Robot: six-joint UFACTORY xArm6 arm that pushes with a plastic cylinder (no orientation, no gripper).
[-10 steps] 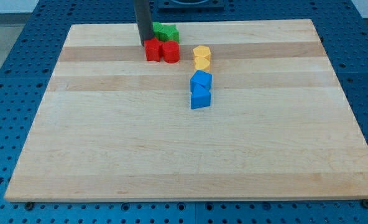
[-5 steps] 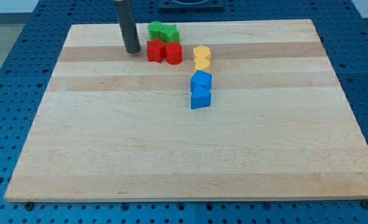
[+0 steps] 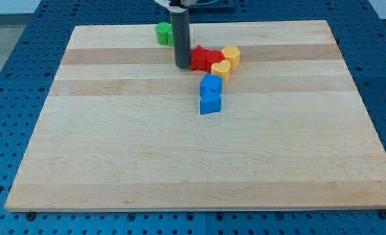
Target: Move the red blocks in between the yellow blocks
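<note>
My tip [image 3: 181, 66] rests on the board just left of two red blocks [image 3: 199, 58] [image 3: 214, 61] that lie side by side near the view's top centre. The right red block presses between two yellow blocks: one [image 3: 231, 55] at its upper right, the other [image 3: 221, 70] at its lower right. The rod rises from the tip to the view's top edge.
Two blue blocks [image 3: 211, 83] [image 3: 210, 102] sit stacked in a line just below the lower yellow block. Green blocks [image 3: 163, 33] lie near the board's top edge, partly hidden behind the rod. The wooden board [image 3: 115, 143] lies on a blue perforated table.
My tip swung left, then moved right, pushing both red blocks rightward into the yellow pair. The yellow blocks split apart and shifted right. The green and blue blocks stayed put.
</note>
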